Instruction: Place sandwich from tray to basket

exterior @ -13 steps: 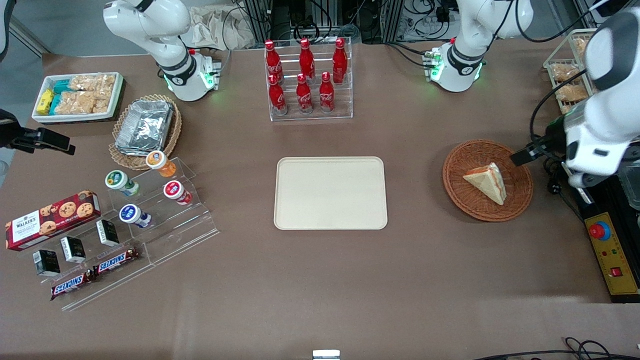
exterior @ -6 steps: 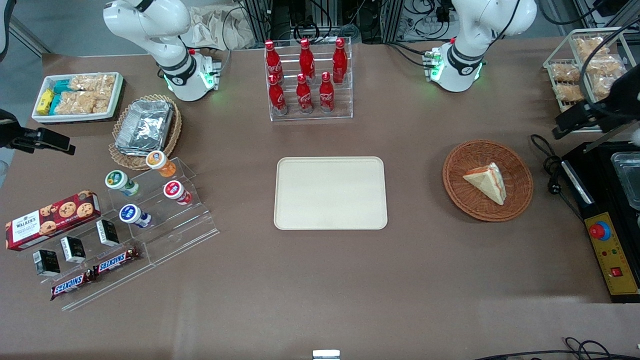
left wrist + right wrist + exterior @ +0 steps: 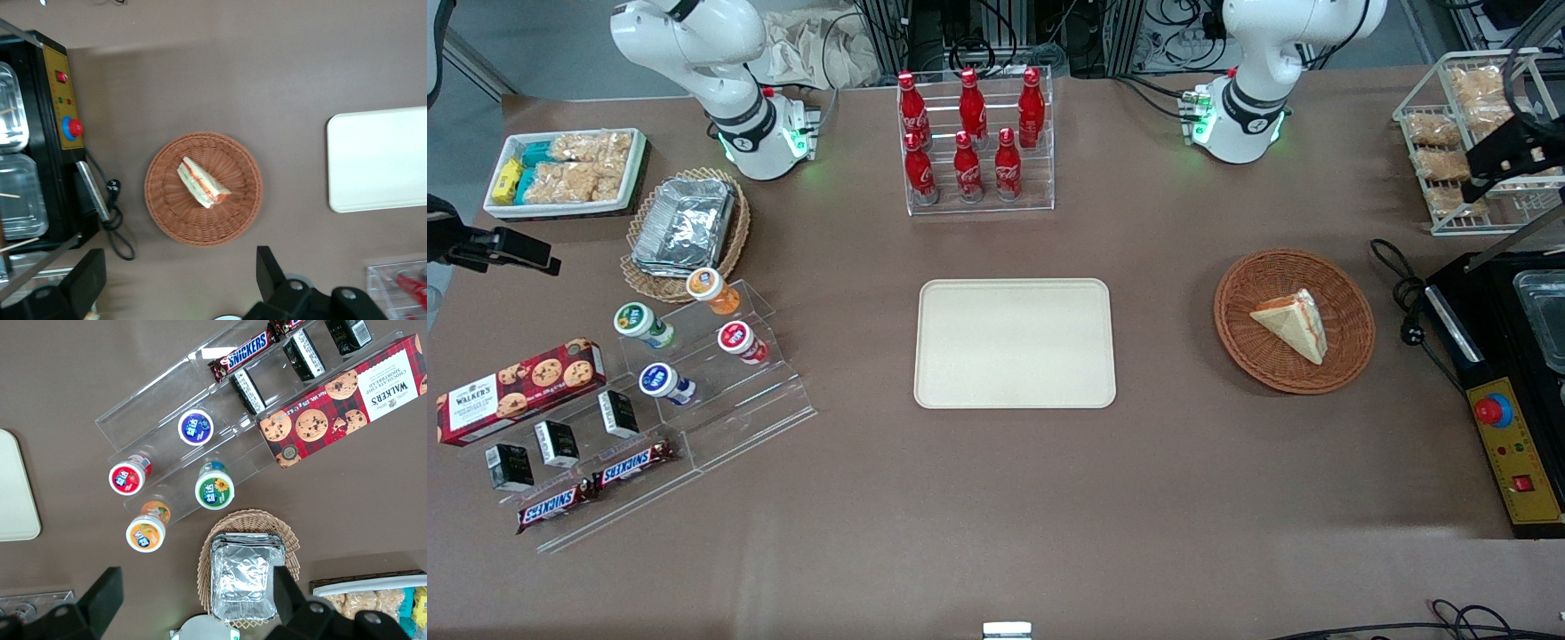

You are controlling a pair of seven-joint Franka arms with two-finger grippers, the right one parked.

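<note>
Working in from the parked arm's end, I have a white-rimmed tray (image 3: pixel 560 210) of packaged bread, then a round wicker basket (image 3: pixel 643 283) with foil containers (image 3: pixel 685 227). Nearer the front camera comes a clear stepped rack (image 3: pixel 729 436) holding four lidded jars, three small black-and-white boxes and wrapped chocolate bars (image 3: pixel 560 503), with a red cookie box (image 3: pixel 520 391) at its edge. A clear shelf (image 3: pixel 983 212) with six red bottles stands farther from that camera than the cream serving tray (image 3: pixel 1014 344) in the middle of the table.

Beside that tray, toward my working arm, sits the brown woven basket (image 3: pixel 1249 329). My sandwich wedge (image 3: pixel 1294 324) lies inside it, well within the rim.

Between that basket and the black cooking appliance (image 3: pixel 1489 333) I've got a bundled cord (image 3: pixel 1409 298) lying on the table. The appliance's metal handle (image 3: pixel 1456 324) faces the cord, and its yellow control panel (image 3: pixel 1513 453) is nearer the front camera. A white wire rack (image 3: pixel 1458 232) with bagged bread (image 3: pixel 1433 131) is farther from it.

I have the gripper (image 3: pixel 1512 158) up above the wire rack, well apart from the sandwich. My wrist view shows its fingers (image 3: pixel 85 283) spread wide.
</note>
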